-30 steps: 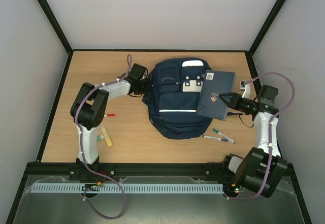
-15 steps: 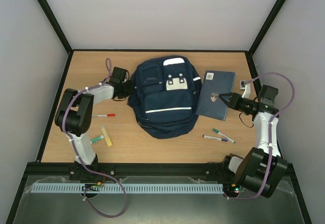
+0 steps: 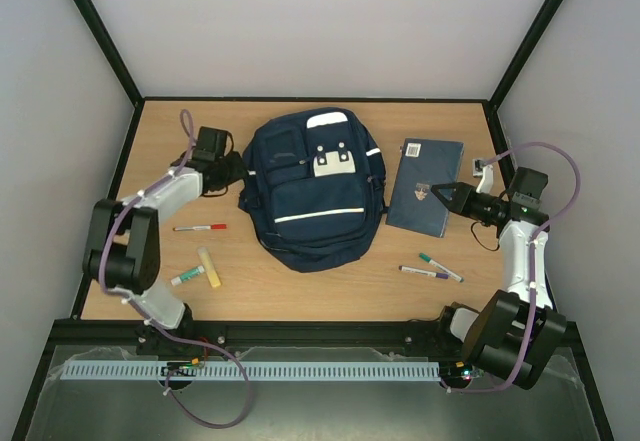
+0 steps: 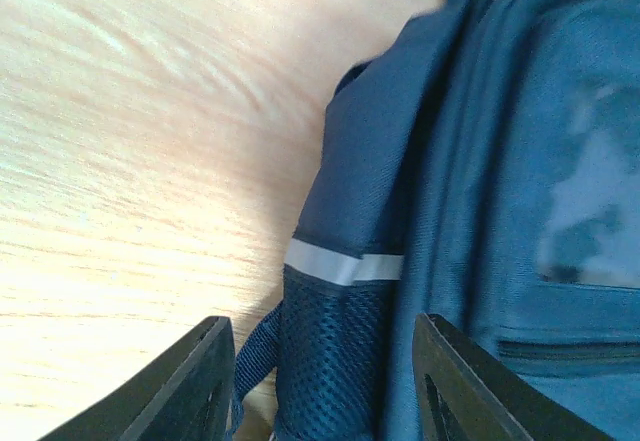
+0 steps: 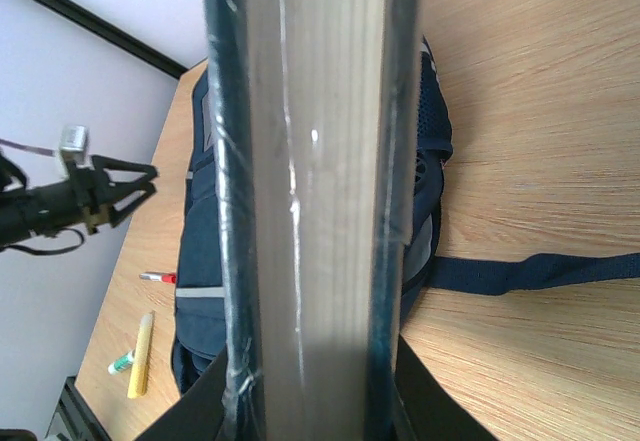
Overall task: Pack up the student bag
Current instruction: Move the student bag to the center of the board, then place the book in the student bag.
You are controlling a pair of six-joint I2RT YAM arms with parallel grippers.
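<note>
**Bag dragged clear of the notebook**

Over the last second the left gripper has drawn the bag leftward across the table. The bag had lain under the notebook and now lies apart from it, pockets up, its side right at the left jaws. Those jaws stand wide with the bag's mesh side panel between them; whether they pinch it cannot be told. The right gripper has stayed put, clamped on the notebook's edge, and the book reaches past its jaws toward the bag. Packing looks barely begun, since nothing appears to be inside yet. The table is pale wood; a red pen and a highlighter lie nearer the arms' bases than the left jaws, and two pens lie near the right ones. Plain pale walls close the cell.
</note>
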